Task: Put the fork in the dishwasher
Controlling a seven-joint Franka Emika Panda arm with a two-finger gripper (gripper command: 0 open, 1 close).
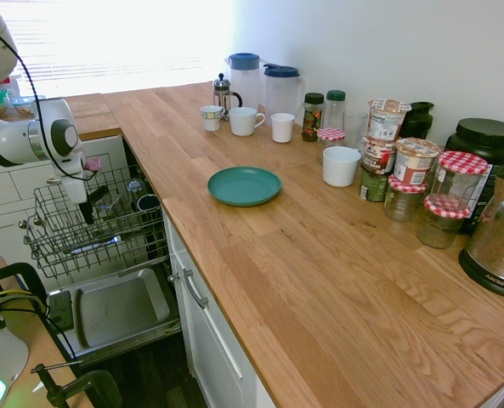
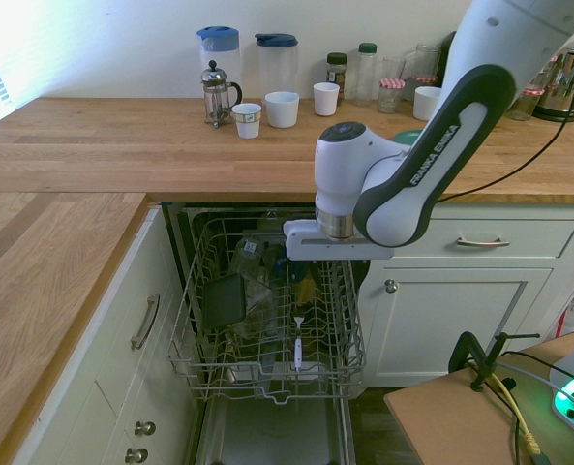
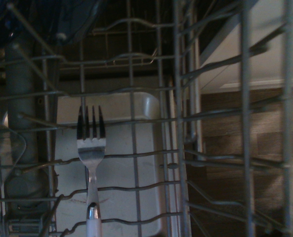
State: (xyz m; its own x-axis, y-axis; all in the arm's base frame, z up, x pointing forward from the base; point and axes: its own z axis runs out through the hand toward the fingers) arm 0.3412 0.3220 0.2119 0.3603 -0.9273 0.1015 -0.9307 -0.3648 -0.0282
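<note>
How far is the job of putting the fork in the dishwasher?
Looks done: the fork lies on the wires of the pulled-out rack. In hand: I see nothing in the pincer. Probably left: lifting the pincer out of the rack.

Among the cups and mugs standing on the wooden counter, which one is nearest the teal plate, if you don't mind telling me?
The plain white mug, right of the plate in the first exterior view; the others stand farther back.
</note>
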